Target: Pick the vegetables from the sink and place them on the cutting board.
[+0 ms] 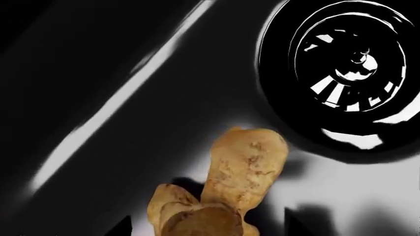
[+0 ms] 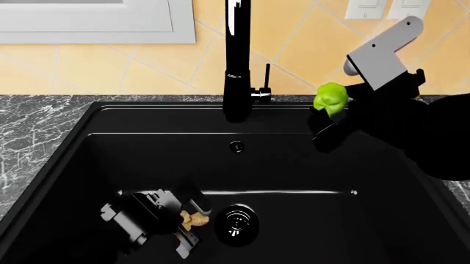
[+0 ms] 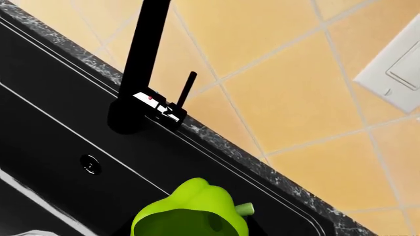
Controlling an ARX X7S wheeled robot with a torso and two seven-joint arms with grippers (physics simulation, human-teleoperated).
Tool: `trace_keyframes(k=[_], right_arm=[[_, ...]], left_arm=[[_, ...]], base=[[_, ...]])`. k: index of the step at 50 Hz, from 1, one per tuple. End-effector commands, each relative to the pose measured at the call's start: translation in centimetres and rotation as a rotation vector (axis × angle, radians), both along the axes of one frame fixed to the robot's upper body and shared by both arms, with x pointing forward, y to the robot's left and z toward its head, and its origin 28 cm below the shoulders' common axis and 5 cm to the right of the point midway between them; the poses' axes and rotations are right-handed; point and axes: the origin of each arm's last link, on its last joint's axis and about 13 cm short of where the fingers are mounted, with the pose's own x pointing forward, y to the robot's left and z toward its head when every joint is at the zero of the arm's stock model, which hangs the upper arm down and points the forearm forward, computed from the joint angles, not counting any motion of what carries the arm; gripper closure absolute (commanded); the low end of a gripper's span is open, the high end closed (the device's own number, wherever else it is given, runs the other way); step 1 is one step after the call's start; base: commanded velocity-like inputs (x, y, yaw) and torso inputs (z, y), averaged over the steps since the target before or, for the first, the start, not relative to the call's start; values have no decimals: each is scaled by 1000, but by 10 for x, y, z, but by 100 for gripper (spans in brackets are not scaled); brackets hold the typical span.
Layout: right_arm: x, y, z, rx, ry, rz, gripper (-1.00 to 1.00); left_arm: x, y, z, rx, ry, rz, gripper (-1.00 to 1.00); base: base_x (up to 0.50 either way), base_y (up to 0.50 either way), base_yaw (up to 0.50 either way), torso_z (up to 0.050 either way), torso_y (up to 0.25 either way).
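The knobby tan ginger root [image 1: 243,167] lies on the floor of the black sink [image 2: 309,165], just left of the round drain [image 2: 236,223]. My left gripper [image 2: 192,223] is down in the basin and open. Its dark fingers stand on either side of the ginger [image 2: 193,220] with small gaps. The lime-green bell pepper [image 2: 332,96] hangs above the sink's back right corner, and my right gripper [image 2: 328,107] is shut on it. In the right wrist view the pepper [image 3: 190,211] fills the space between the jaws, stem to one side. The cutting board is out of view.
The tall black faucet [image 2: 237,60] rises at the sink's back middle, left of the raised pepper. Grey marbled counter [image 2: 37,126] borders the basin. Behind it is a tan tiled wall with white outlets [image 2: 382,8] and a window frame [image 2: 88,22].
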Motion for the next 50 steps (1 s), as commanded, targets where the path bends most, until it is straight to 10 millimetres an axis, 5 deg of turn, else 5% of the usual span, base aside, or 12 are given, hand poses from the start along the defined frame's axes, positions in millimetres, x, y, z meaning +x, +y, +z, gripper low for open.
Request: trace_keyframes(k=[1, 2, 3, 14, 23, 36, 48, 50], right_arm=[[1, -2, 1, -3, -19, -6, 100], [0, -3, 1, -3, -21, -7, 100], [0, -2, 2, -3, -22, -7, 100], [-2, -2, 6, -3, -37, -5, 100], [-9, 1, 17, -7, -77, -1, 100], [-36, 3, 34, 72, -207, -61, 100], [-70, -2, -3, 262, -246, -146, 100], [-81, 4, -24, 336, -334, -137, 100]], left_arm=[[-1, 0, -14, 51, 12, -15, -100], [-2, -1, -15, 49, 13, -20, -100], [-3, -2, -14, 54, -1, -38, 100], [-9, -7, 4, 34, -113, -112, 100], [-21, -10, 41, 6, -252, -216, 100], [-39, 0, 102, -145, -471, -117, 100], [-60, 5, 127, -247, -720, 6, 100], [-84, 11, 146, -415, -867, 151, 100]], base=[[0, 0, -4, 0, 0], [0, 0, -4, 0, 0], [11, 0, -4, 0, 0], [0, 0, 0, 0, 0], [0, 0, 0, 0, 0], [0, 0, 0, 0, 0], [0, 0, 0, 0, 229], [0, 0, 0, 6, 250]])
